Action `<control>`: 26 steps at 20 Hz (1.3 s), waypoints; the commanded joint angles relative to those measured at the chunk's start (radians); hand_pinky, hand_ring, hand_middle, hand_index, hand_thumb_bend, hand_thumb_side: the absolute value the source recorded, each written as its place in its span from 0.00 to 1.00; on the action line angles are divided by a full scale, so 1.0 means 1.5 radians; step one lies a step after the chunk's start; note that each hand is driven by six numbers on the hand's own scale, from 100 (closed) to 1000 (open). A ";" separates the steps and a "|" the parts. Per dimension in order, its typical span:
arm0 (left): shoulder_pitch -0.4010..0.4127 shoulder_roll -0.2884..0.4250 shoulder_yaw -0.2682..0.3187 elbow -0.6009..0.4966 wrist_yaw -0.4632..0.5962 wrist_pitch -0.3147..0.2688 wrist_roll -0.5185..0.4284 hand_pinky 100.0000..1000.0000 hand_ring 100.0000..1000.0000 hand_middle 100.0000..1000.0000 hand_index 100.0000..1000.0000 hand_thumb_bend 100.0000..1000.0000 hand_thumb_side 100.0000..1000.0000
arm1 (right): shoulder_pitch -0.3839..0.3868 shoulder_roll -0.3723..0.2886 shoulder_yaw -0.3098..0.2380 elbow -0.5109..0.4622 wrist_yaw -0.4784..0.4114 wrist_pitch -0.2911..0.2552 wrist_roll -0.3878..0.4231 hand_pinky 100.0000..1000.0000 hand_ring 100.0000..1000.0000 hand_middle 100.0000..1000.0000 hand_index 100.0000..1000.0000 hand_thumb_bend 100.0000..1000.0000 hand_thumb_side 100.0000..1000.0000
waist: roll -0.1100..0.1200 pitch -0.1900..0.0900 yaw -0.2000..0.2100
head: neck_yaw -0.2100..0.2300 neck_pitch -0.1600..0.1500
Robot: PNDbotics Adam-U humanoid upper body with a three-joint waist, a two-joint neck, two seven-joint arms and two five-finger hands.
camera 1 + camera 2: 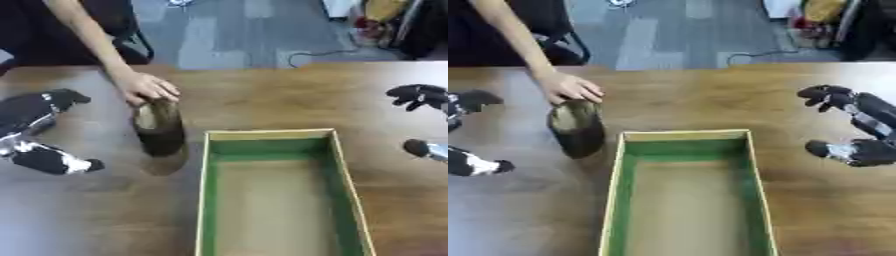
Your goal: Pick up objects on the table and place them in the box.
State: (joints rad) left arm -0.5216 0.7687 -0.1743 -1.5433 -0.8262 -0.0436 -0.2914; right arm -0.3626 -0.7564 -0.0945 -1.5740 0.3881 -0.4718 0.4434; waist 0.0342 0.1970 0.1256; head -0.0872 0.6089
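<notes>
Green-lined and empty, the long box (273,195) fills the near middle of the wooden table (289,100), its yellow rim running away from the camera. Just beyond its left corner stands the task's thing, a dark brownish cylinder (159,127), upright or slightly tilted, close beside the box but outside it. A person's bare hand (147,87) rests on the cylinder's top from the far side, the arm reaching in across the table edge.

The robot's left hand (39,132) hangs at the left edge, released, fingers and thumb spread wide and grasping nothing, well apart from the cylinder. The right hand (855,125) hovers at the right edge, likewise unclenched and empty, on the far side of the box from the object.

Risk here appears to lie with the shared object: if the left hand closes in while the person's hand is on the cylinder, fingers could meet the bare hand or knock the tall thing over toward the box wall. A cylinder standing so near the rim could also tip against it during a sideways grasp. Beyond the table, grey floor (227,35) and a trailing cable (315,54) show.
</notes>
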 commanded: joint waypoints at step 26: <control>-0.201 -0.038 -0.066 0.187 -0.068 -0.060 -0.144 0.68 0.54 0.78 0.92 0.61 0.51 | -0.008 -0.012 0.004 -0.005 -0.011 -0.005 -0.017 0.69 0.78 0.87 0.97 0.48 0.96 | 0.010 -0.024 -0.007 | 0.014 -0.004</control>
State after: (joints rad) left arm -0.7986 0.7087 -0.2677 -1.2981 -0.9158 -0.1219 -0.4927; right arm -0.3624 -0.7562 -0.0825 -1.5735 0.3774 -0.4781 0.4151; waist 0.0514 0.1818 0.1147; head -0.0767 0.6027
